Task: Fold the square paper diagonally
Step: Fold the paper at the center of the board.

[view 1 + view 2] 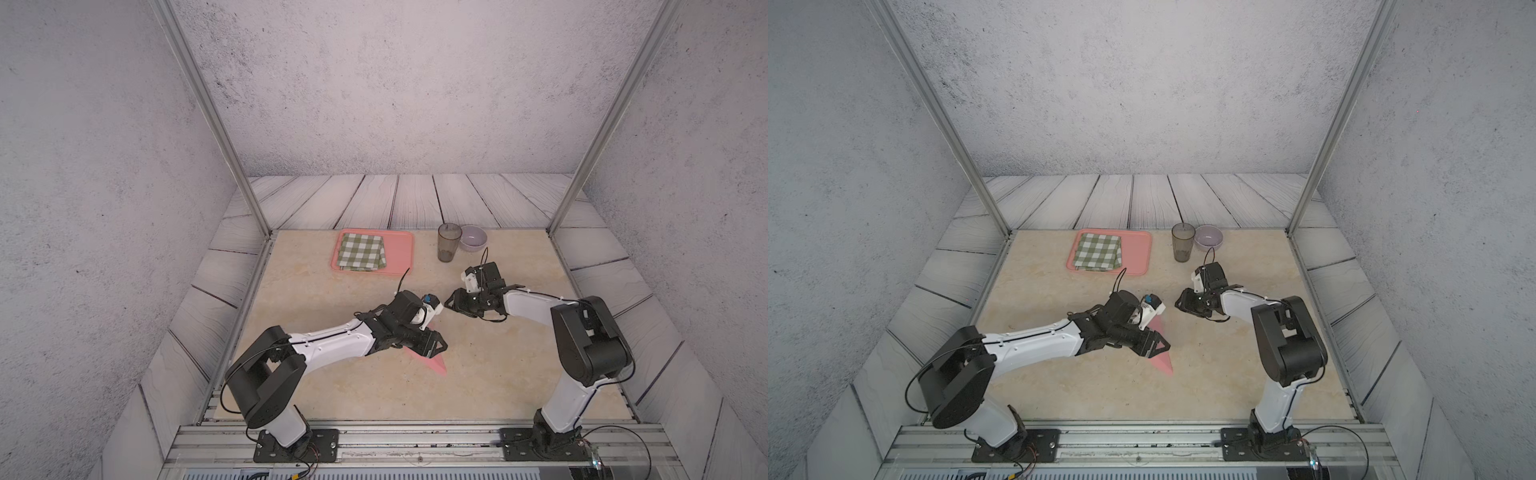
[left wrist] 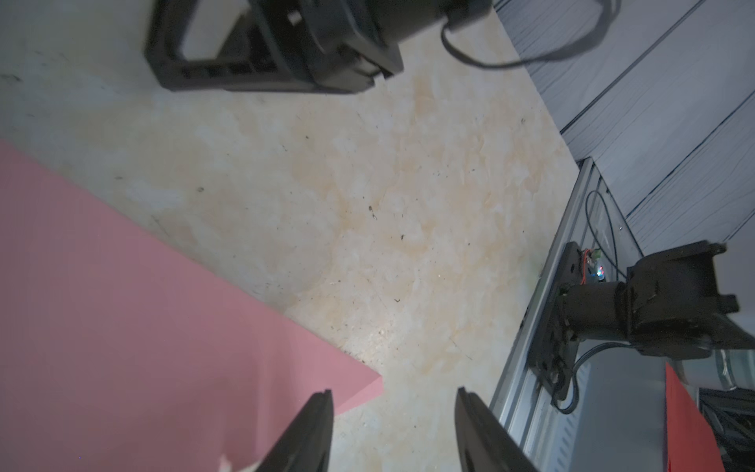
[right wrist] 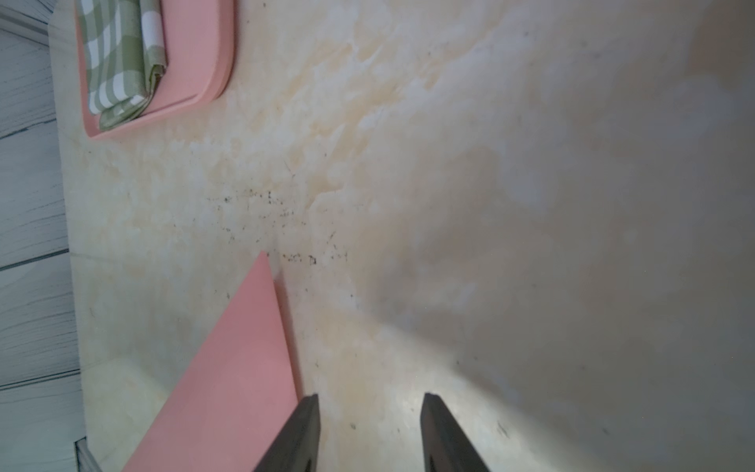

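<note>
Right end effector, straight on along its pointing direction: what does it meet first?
Probably bare tabletop, just ahead of the right end effector; the square paper lies beside that line. Depth unclear.

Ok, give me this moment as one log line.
square paper: triangular outline, lying on table | left gripper: open, empty | right gripper: open, empty

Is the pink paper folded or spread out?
Folded: the square paper lies on the table as a triangle, with acute corners in both wrist views.
</note>
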`<act>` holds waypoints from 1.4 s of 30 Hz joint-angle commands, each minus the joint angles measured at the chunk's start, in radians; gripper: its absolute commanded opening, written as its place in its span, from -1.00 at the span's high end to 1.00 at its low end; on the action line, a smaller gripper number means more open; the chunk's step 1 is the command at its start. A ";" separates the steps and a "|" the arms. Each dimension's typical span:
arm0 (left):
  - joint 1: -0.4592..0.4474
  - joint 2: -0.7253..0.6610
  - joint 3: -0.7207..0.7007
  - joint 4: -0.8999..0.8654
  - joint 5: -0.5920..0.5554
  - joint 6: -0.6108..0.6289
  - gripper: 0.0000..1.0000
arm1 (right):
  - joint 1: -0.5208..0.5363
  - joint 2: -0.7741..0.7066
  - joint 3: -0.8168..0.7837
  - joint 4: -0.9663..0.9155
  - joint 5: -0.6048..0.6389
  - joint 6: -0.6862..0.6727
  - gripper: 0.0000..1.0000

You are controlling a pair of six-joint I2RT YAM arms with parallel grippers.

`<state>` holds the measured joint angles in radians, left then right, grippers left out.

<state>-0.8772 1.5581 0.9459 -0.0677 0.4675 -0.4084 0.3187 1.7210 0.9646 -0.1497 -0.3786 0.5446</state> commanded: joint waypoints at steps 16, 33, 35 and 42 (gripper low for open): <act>0.306 -0.397 -0.403 0.115 -0.189 -0.243 -0.52 | 0.394 -0.568 0.025 -0.448 0.611 0.022 -0.29; 0.382 -0.319 -0.450 0.196 -0.221 -0.300 -0.47 | 0.389 -0.175 0.039 -0.241 0.298 0.168 -0.10; 0.382 -0.356 -0.456 0.156 -0.242 -0.285 -0.49 | 0.362 -0.187 -0.009 -0.179 0.273 0.143 -0.07; 0.382 -0.471 -0.480 0.090 -0.345 -0.264 -0.58 | 0.317 -0.097 -0.011 -0.159 0.222 0.060 -0.06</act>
<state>-0.4995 1.1213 0.4801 0.0776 0.1856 -0.7002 0.6472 1.5711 0.9493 -0.3298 -0.1287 0.6510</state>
